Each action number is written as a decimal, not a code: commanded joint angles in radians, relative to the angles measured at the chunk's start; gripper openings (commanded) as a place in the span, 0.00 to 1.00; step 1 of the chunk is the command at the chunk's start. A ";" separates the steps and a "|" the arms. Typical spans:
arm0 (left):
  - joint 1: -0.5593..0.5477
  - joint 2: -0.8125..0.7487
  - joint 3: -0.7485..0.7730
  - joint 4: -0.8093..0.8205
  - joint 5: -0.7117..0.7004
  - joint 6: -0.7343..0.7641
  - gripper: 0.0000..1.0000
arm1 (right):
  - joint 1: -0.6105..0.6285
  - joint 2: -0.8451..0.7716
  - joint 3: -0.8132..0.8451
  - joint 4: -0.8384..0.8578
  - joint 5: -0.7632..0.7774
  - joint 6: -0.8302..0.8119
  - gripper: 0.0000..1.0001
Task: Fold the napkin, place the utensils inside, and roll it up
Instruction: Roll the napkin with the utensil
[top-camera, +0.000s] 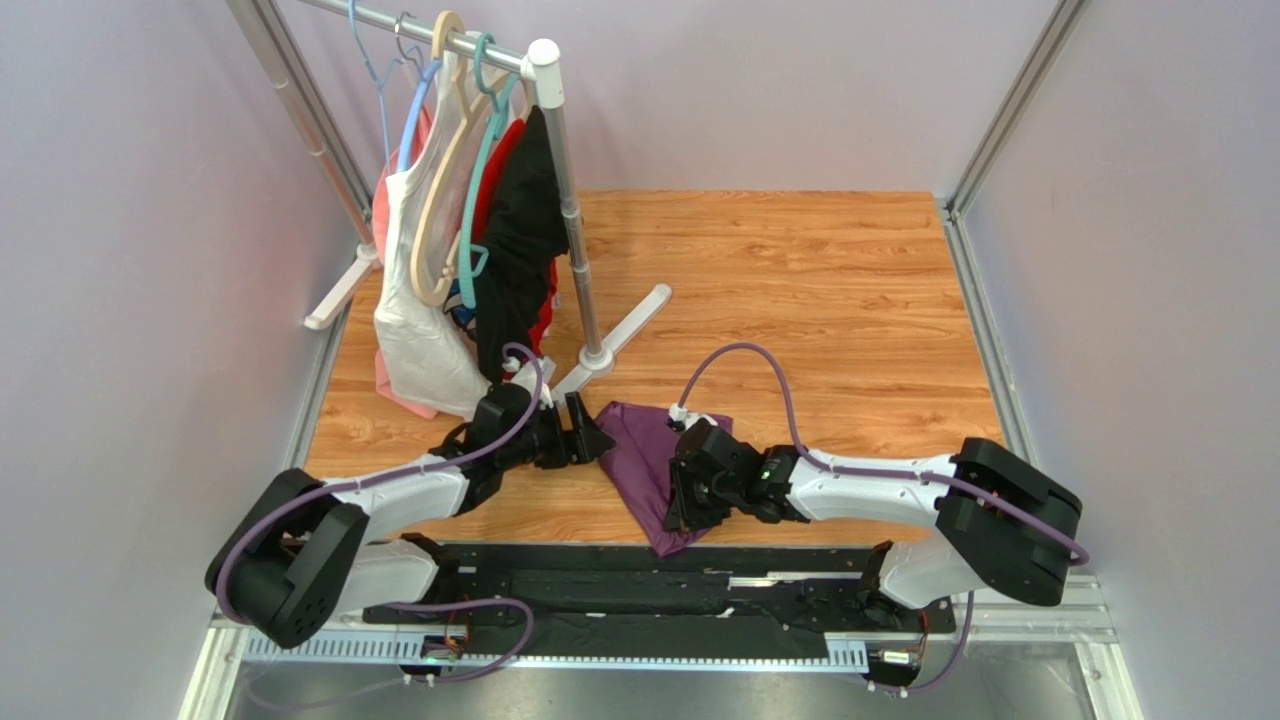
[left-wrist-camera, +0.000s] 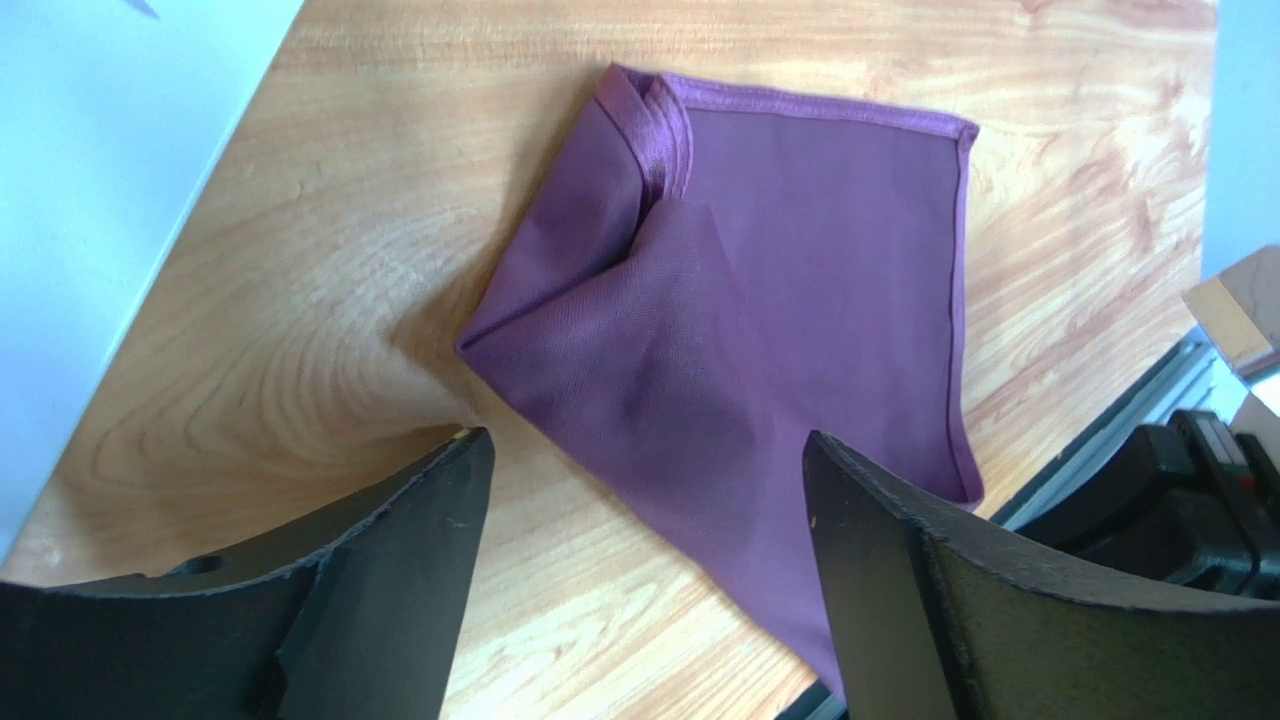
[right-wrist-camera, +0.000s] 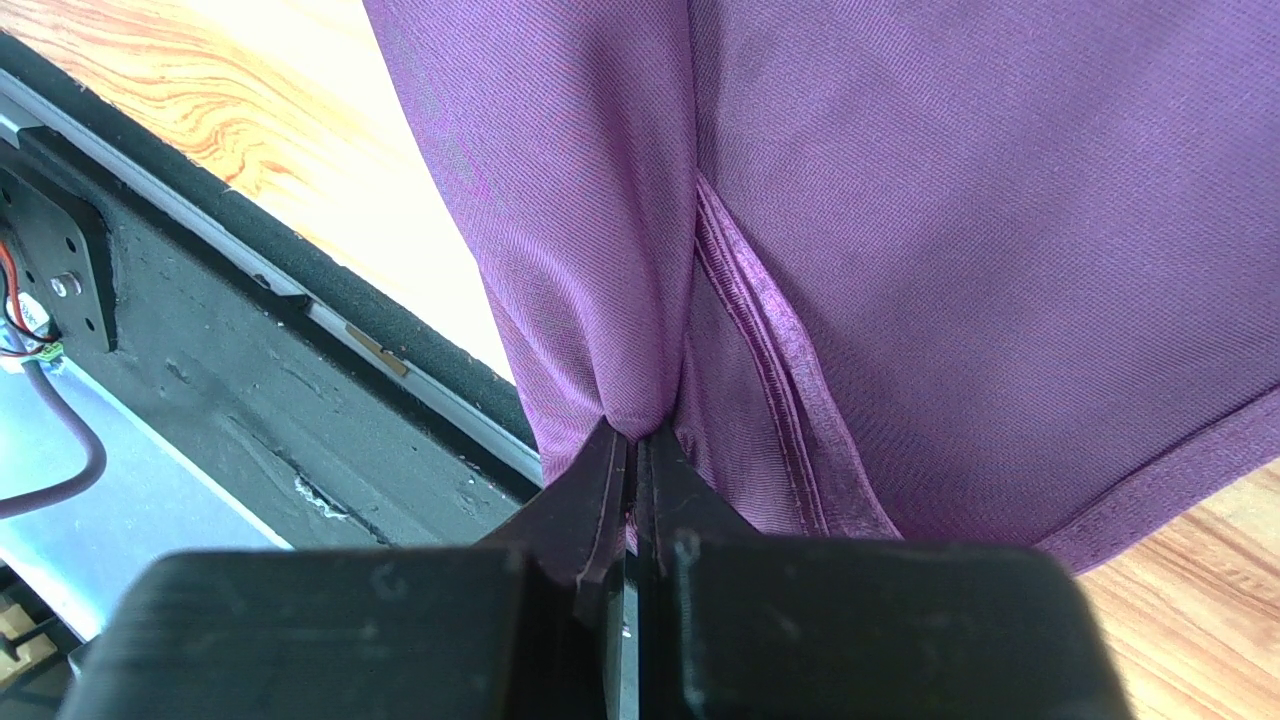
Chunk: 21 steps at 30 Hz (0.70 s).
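Purple napkin tight between tips of right tool

The napkin lies at the front middle of the counter, between the left pincer on its left and the right pincer at its near right. A clothes rack stands behind, at the left rear.
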 joint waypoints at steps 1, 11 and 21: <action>-0.003 0.040 -0.009 0.077 -0.041 -0.034 0.82 | -0.002 0.051 -0.057 -0.094 0.047 -0.027 0.00; -0.003 0.118 0.011 0.135 -0.072 -0.024 0.63 | -0.003 0.062 -0.070 -0.080 0.028 -0.035 0.00; -0.003 0.149 0.047 0.155 -0.083 0.001 0.45 | -0.028 0.070 -0.074 -0.097 0.051 -0.054 0.00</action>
